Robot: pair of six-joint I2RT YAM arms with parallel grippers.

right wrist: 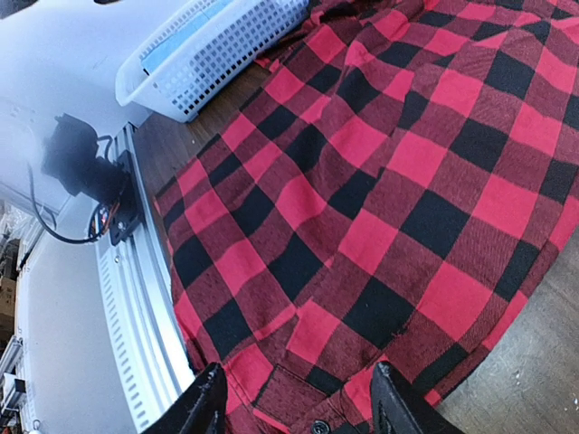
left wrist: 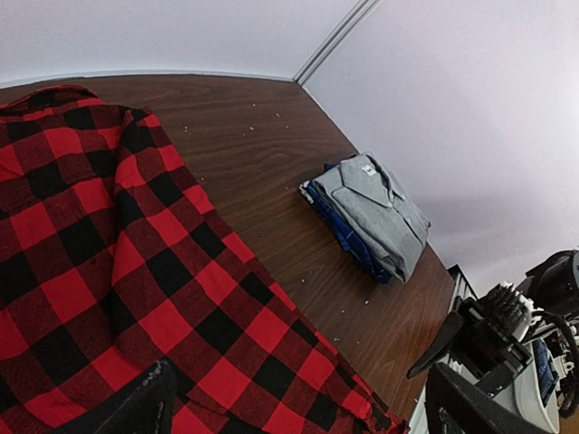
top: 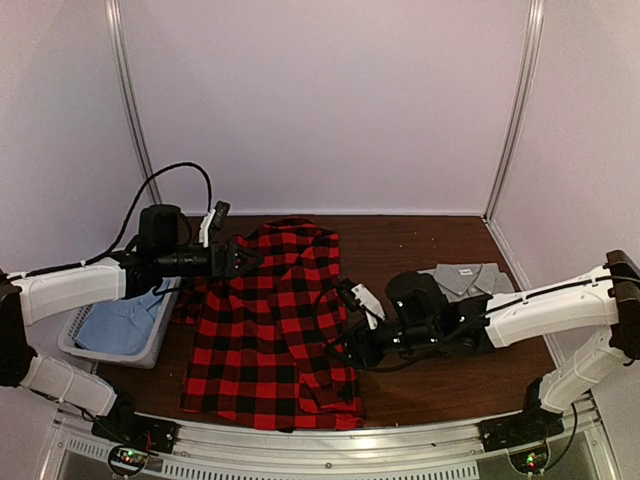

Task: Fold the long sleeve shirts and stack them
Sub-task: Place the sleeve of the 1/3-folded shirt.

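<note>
Right now we are holding the left gripper [left wrist: 303, 407] over the red-and-black flannel shirt [top: 265, 330]. Its fingers [left wrist: 136, 409] are standing wide apart with nothing pinched between them, and the checked cloth is lying spread out beneath and ahead of them on the brown table [left wrist: 262, 127]. Beyond those fingers and off to their right, the grey collared shirt [left wrist: 375, 212] is sitting folded on top of a folded blue garment [left wrist: 336, 226], well apart from the flannel. We are spotting a small white label [left wrist: 374, 168] inside the grey collar, but its writing is too small to read. The right gripper [right wrist: 298, 402] is hovering low over the flannel's edge with its fingers [right wrist: 210, 407] spread and the cloth's hem lying between them; we are not able to tell whether either finger is touching the fabric. Past these fingers, across the flannel, a white mesh basket [right wrist: 208, 54] is standing near the shirt and holding a light blue cloth [top: 125, 325].
</note>
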